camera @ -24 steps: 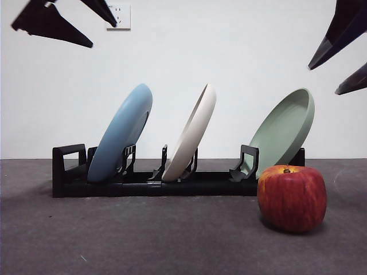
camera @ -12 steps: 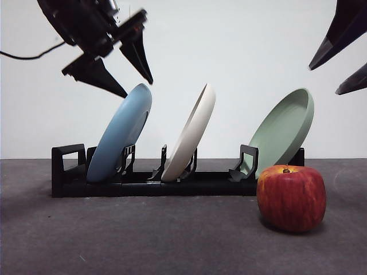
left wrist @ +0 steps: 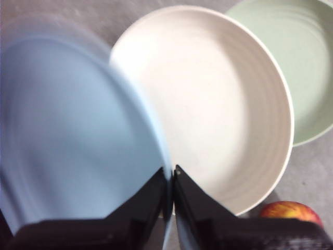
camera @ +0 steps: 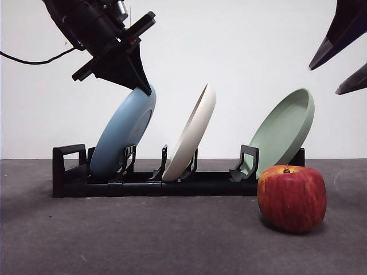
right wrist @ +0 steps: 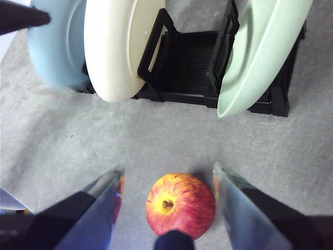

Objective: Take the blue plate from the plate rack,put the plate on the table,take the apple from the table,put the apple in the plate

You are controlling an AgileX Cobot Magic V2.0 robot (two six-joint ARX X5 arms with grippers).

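- Blue plate (camera: pixel 123 134), front view: it leans in the plate rack (camera: pixel 143 184) near its left end, far side of the table (camera: pixel 143 240), left of the cream plate (camera: pixel 190 134) and the green plate (camera: pixel 284 129). The left gripper (camera: pixel 143 87) sits on its top rim; its jaws read as one dark wedge here. The apple (camera: pixel 292 197) stands near and to the right, just in front of the rack's right end.
- Left wrist view: the two jaws are nearly together, pinching the thin rim of the blue plate (left wrist: pixel 78 135) between them. The plate is blurred and its lower part is cut off.
- Right wrist view: the right gripper (right wrist: pixel 169 198) hangs above the apple (right wrist: pixel 180 205), jaws spread wide, holding nothing. The blue plate (right wrist: pixel 57 52) is partly hidden behind the cream plate (right wrist: pixel 117 47).
- Handling, as a judgement: the plate looks rigid, smooth and wide, so it may pivot in an edge grip; a deep hold on the top rim and a lift straight out of the slot seem safest.
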